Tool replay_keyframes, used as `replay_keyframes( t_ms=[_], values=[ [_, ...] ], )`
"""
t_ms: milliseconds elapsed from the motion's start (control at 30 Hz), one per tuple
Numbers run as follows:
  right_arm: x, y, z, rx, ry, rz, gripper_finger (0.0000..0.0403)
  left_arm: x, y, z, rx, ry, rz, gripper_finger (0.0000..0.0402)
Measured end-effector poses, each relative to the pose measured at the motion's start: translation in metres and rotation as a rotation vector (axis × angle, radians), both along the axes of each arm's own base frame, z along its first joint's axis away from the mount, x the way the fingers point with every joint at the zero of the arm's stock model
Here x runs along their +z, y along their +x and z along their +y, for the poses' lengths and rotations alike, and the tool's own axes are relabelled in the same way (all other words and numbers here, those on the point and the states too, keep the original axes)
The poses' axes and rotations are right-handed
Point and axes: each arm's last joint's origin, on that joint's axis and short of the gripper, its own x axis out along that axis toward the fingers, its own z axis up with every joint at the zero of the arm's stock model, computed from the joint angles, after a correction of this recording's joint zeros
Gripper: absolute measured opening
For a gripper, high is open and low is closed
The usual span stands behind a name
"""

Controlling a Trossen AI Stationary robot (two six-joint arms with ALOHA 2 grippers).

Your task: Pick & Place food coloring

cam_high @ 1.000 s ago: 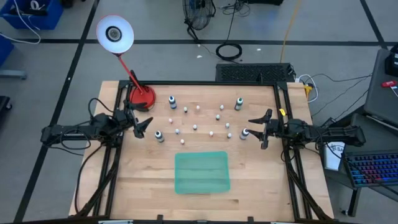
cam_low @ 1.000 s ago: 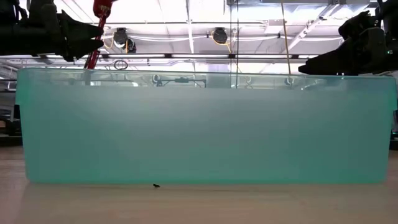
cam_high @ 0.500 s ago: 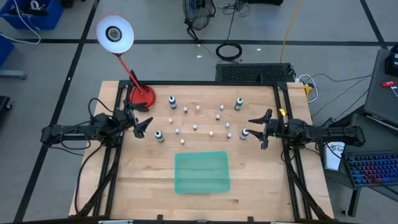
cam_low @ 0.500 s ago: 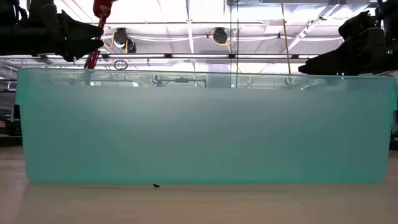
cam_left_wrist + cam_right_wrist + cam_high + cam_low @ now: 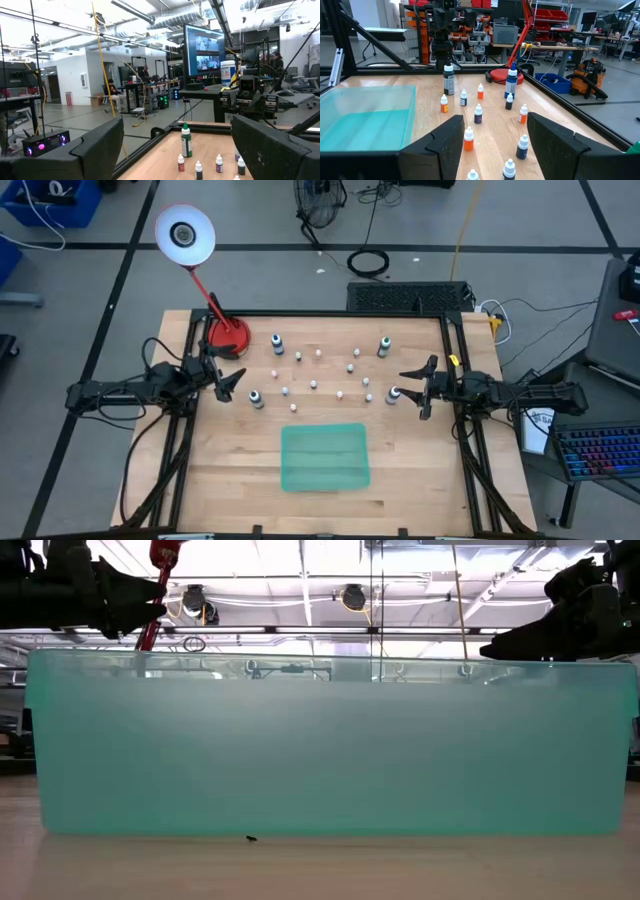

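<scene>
From above, the wooden desk [image 5: 400,480] carries a scatter of small food coloring bottles [image 5: 313,384] across its middle, white-capped and standing upright, well apart from one another. 4 taller bottles stand around them: a blue one [image 5: 277,343] near the red lamp base [image 5: 228,336], a green one [image 5: 383,346] toward the far right corner, a dark one [image 5: 256,399] on the left side and another dark one [image 5: 394,395] on the right.

The teal bin [image 5: 324,457] sits on the near half of the desk, in front of the bottles and apart from them. From the low camera its translucent wall [image 5: 330,740] fills nearly the whole width and hides the bottles behind it.

The left tool [image 5: 229,381] hangs over the left edge of the desk, beside the lamp base, its fingers spread wide and gripping nothing; the dark bottle on that side stands just beyond its tips. The right tool [image 5: 421,386] hovers at the right side, fingers also parted and empty, with the other dark bottle just in front of it, close to the gap but not clamped.

From the right wrist camera, the small bottles show caps over orange [image 5: 468,138], dark [image 5: 478,114] and blue-black [image 5: 522,147] bodies, with the bin [image 5: 365,120] alongside them.
</scene>
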Motion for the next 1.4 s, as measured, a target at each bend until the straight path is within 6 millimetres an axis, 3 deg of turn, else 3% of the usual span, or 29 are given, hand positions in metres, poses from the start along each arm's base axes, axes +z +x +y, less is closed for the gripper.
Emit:
replay_keyframes(
  t_ms=[567, 933, 1033, 1100, 1200, 1400],
  values=[
    [0.000, 0.000, 0.000, 0.000, 0.002, -0.001, 0.0204, 0.000, 0.000, 0.000, 0.000, 0.000, 0.000, 0.0365],
    [0.010, 0.000, 0.000, 0.011, 0.284, -0.166, 0.0208, 0.000, 0.000, 0.000, 0.000, 0.000, 0.000, 0.0365],
    [0.013, 0.000, 0.000, 0.017, 0.255, -0.177, 0.0208, 0.000, 0.000, 0.000, 0.000, 0.000, 0.000, 0.0365],
    [0.032, 0.000, 0.001, 0.035, 0.231, -0.167, 0.0208, 0.000, 0.000, 0.000, 0.000, 0.000, 0.000, 0.0365],
    [0.082, -0.003, -0.001, -0.029, 0.225, -0.172, 0.0208, 0.000, 0.000, 0.000, 0.000, 0.000, 0.000, 0.0365],
    [0.165, 0.025, -0.017, -0.370, 0.168, 0.223, 0.0208, 0.000, 0.000, 0.000, 0.000, 0.000, 0.000, 0.0365]
  ],
)
